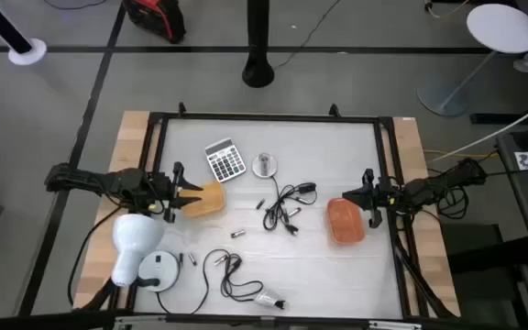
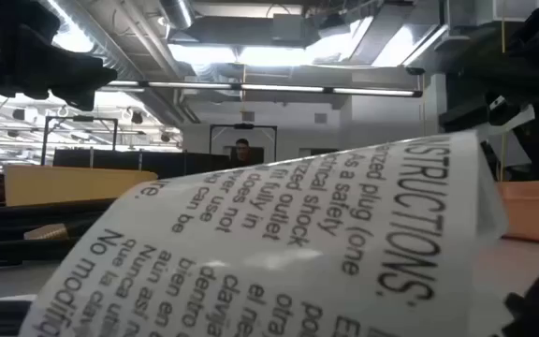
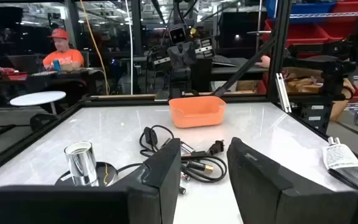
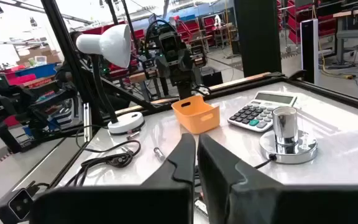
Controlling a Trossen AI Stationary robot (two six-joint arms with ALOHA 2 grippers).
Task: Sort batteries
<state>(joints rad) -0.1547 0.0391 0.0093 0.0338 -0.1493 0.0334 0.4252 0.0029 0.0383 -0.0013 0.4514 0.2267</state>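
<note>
- Fingers on my left gripper (image 1: 193,195) stand apart with nothing between them, at the left side of the table beside the yellow bin (image 1: 205,200).
- Fingers on my right gripper (image 1: 363,194) are pressed together on nothing, at the right side just beside the orange bin (image 1: 345,221).
- Between the two bins, loose batteries lie on the white table (image 1: 337,147): one (image 1: 237,235) near the middle, another (image 1: 259,203) farther back, a pair (image 1: 190,260) near the lamp base (image 1: 159,270).
- Also on the white top: a calculator (image 1: 225,159), a shiny round stand (image 1: 264,165), two tangled black cables (image 1: 285,207) (image 1: 231,275), and a white lamp (image 1: 135,238) at the near left.
- From above, grey floor surrounds the table, with a white round side table (image 1: 502,27) at the far right.
- My left wrist view shows a seated person in an orange shirt (image 3: 63,57) beyond the frame, and red storage bins (image 3: 328,18).
- Down at table height, a printed safety tag (image 2: 279,243) fills most of the picture, under ceiling lights; no battery can be made out there.
</note>
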